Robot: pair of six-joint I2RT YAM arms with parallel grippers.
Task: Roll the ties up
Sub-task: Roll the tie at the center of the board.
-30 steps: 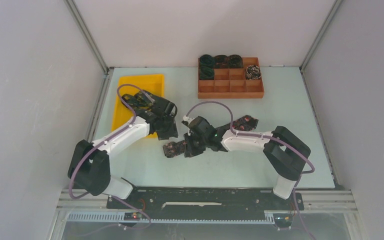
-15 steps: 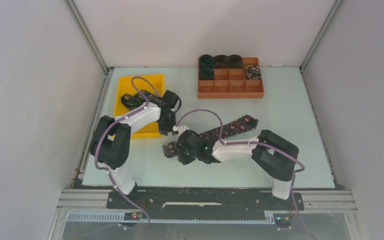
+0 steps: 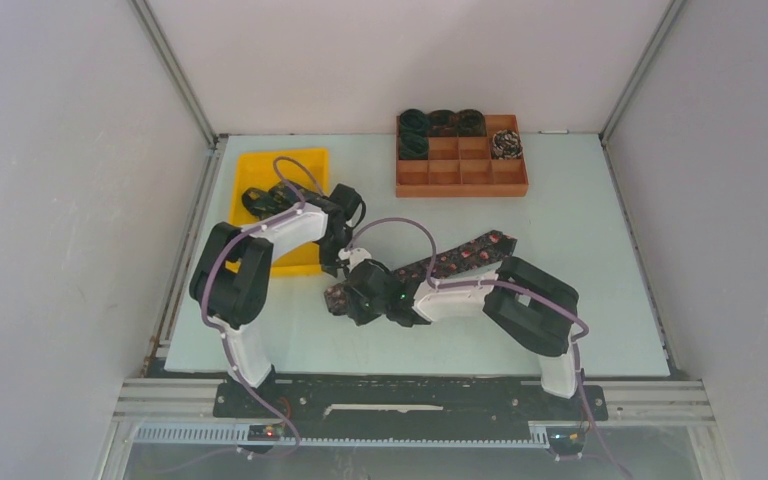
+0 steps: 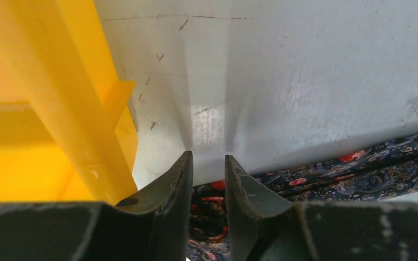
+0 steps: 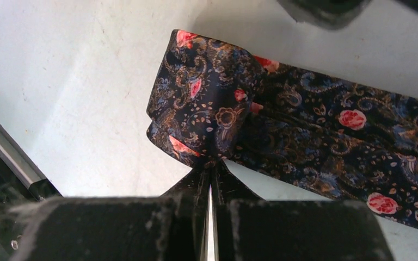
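Though the table carries a yellow tray at its left, the tie lies diagonally mid-table. The right gripper is clamped on its folded end. The left gripper hovers just beside, slightly parted and empty.

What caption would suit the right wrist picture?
Right gripper pinching the folded end of a floral tie.

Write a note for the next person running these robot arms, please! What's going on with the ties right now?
Right gripper: shut on the coiled end of the flowered tie, just a first turn.
Left gripper: slightly open, holding nothing, above that tie beside the yellow bin.
Done: five rolled ties in the wooden tray.
Left: finish rolling this tie, tray it; another dark tie seems to lie in the bin.
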